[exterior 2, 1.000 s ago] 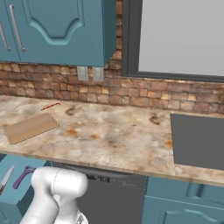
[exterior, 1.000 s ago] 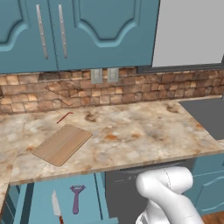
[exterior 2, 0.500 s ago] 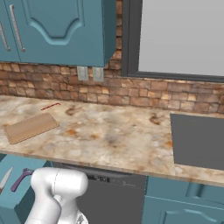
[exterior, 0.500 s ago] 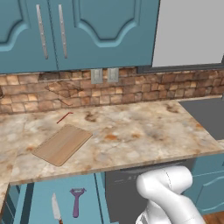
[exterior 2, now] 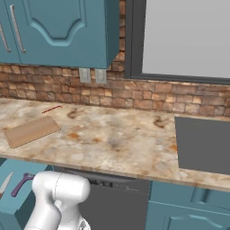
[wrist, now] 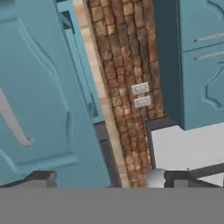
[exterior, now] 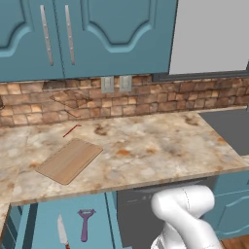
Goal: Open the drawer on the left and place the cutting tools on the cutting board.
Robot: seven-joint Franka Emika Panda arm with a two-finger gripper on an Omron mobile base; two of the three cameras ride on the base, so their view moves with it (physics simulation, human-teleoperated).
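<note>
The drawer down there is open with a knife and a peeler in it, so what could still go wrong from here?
The knife and purple peeler lie close together in the drawer, so the end effector, whose jaws stand wide apart, might knock one while picking the other. The countertop edge overhangs the drawer's back, so lifting a tool could catch there. The cutting board sits angled near the counter's front, so a tool set down carelessly may land off it.

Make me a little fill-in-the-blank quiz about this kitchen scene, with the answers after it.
1. The drawer under the counter stands ____.
2. Beside the purple peeler in it lies a small ____.
3. The wooden cutting board has ____ tools on it.
4. The thin red stick lies on the ____.

Missing words: open; knife; no; counter
</note>
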